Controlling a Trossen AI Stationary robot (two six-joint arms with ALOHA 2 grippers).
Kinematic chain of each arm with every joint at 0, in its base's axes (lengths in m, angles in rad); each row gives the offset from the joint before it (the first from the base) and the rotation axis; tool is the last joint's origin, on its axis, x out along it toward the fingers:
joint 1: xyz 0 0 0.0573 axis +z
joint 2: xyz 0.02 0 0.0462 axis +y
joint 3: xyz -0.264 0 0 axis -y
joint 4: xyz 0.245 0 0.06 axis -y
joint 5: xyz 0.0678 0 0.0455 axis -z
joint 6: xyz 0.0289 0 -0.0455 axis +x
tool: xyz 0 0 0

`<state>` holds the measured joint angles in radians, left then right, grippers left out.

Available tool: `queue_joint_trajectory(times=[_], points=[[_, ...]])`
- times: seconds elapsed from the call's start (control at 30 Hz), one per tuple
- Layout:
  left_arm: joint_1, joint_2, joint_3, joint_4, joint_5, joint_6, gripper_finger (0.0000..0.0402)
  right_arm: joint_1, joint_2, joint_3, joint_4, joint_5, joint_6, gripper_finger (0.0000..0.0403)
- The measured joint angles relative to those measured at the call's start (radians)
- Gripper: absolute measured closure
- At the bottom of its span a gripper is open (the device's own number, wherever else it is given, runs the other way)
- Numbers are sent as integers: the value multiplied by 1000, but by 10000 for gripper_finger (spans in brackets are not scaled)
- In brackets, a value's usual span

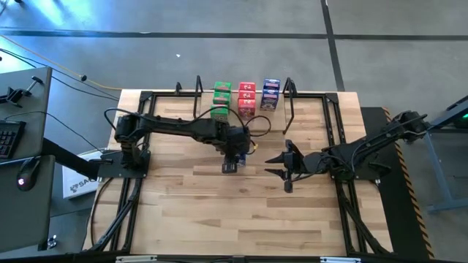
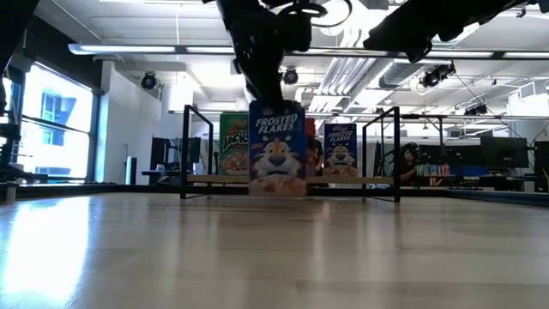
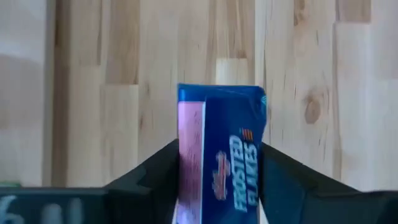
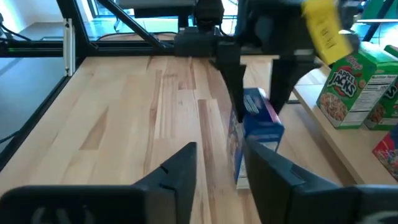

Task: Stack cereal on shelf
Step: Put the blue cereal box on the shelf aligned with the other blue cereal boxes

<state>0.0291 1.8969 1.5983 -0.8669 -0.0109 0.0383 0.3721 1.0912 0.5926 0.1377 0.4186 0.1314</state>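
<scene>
My left gripper [image 1: 231,162] reaches over the middle of the table and is shut on a blue Frosted Flakes cereal box [image 2: 277,150], which is held upright. My right gripper [image 1: 273,166] hovers open just right of that box, touching nothing; its fingers frame the box [image 4: 258,124] in the right wrist view. The shelf [image 1: 314,109] stands along the far edge, a wooden board between black end frames. On it stand green boxes [image 1: 221,100], red boxes [image 1: 246,98] and two blue boxes [image 1: 270,93]. My left gripper pinches the blue box's top end [image 3: 221,124] between its two fingers [image 3: 286,180], which lie on the two broad faces. It comes from above, pointing down. The box is upright below the fingers, its bottom [image 2: 277,194] a little above the tabletop.
The shelf's black uprights [image 2: 186,150] [image 2: 397,150] rise at both ends of the board. Black rails [image 1: 344,212] run along the table's left and right sides. Bare wooden tabletop [image 1: 234,219] stretches toward the near edge. A desk with a keyboard [image 1: 11,135] sits off the left.
</scene>
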Motion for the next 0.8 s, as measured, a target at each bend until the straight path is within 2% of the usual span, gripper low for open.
queue_joint_trajectory(times=[0.17,0.37,0.47,0.63,0.8], points=[[4,-6,57,-8,-1,7,198,0,0,0,-9,-4,3,234],[-10,-114,41,36,0,3,201,-15,1,36,-38,-10,29,163],[-29,-220,-76,156,0,-26,213,-42,7,63,-45,-61,26,143],[-72,-446,-366,487,-1,-131,243,-126,52,101,-47,-149,18,134],[-126,-641,-641,797,-93,-212,271,-218,136,149,-46,-253,-7,134]])
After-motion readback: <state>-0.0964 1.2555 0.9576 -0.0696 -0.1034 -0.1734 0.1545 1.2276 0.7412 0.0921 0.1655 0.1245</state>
